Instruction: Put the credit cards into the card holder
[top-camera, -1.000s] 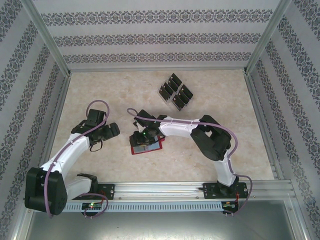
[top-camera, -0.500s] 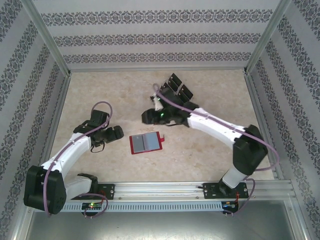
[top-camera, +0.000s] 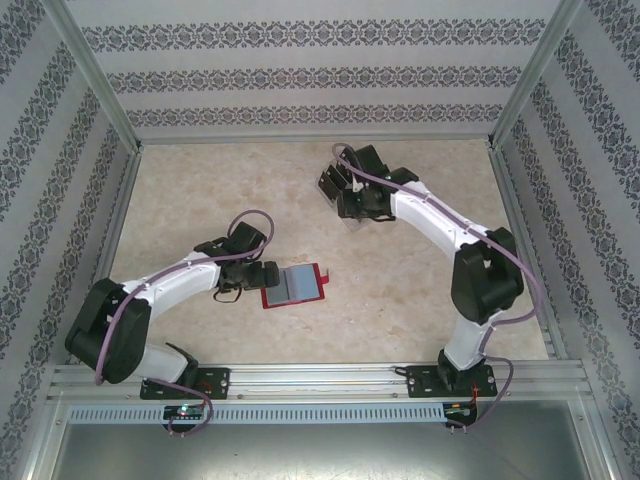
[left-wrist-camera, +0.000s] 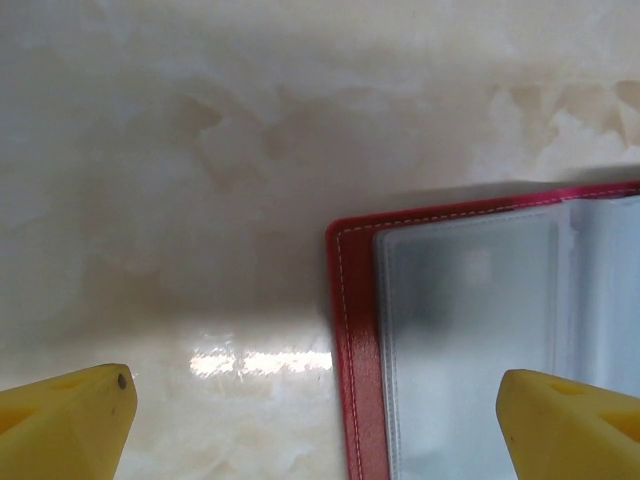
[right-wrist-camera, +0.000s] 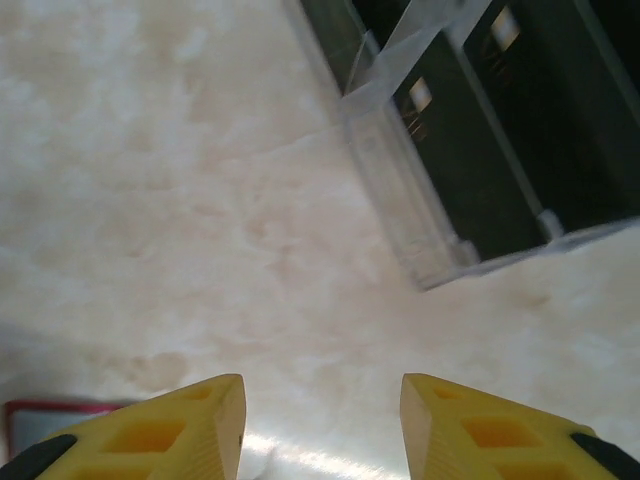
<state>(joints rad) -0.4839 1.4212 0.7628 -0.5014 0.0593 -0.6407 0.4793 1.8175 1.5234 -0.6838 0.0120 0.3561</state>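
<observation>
The card holder (top-camera: 300, 285) lies open on the table, red outside with grey clear sleeves inside (left-wrist-camera: 470, 330). My left gripper (top-camera: 264, 278) is at its left edge. In the left wrist view the left gripper (left-wrist-camera: 320, 425) stands open and wide, one fingertip (left-wrist-camera: 70, 420) over bare table and the other over the sleeve. The black credit cards (right-wrist-camera: 470, 150) stand in a clear slotted rack (right-wrist-camera: 400, 190). My right gripper (top-camera: 347, 203) hovers at that rack (top-camera: 328, 182). Seen from the right wrist, the right gripper (right-wrist-camera: 320, 410) is open, with bare table between its fingers.
The marble-look table (top-camera: 200, 190) is fenced by aluminium rails and patterned walls. The right arm's elbow (top-camera: 485, 280) rises at the right. A corner of the red card holder (right-wrist-camera: 50, 408) shows at the lower left of the right wrist view.
The right gripper left the card holder and swung back and right to the card rack. The left gripper moved right, up to the card holder's left edge.
</observation>
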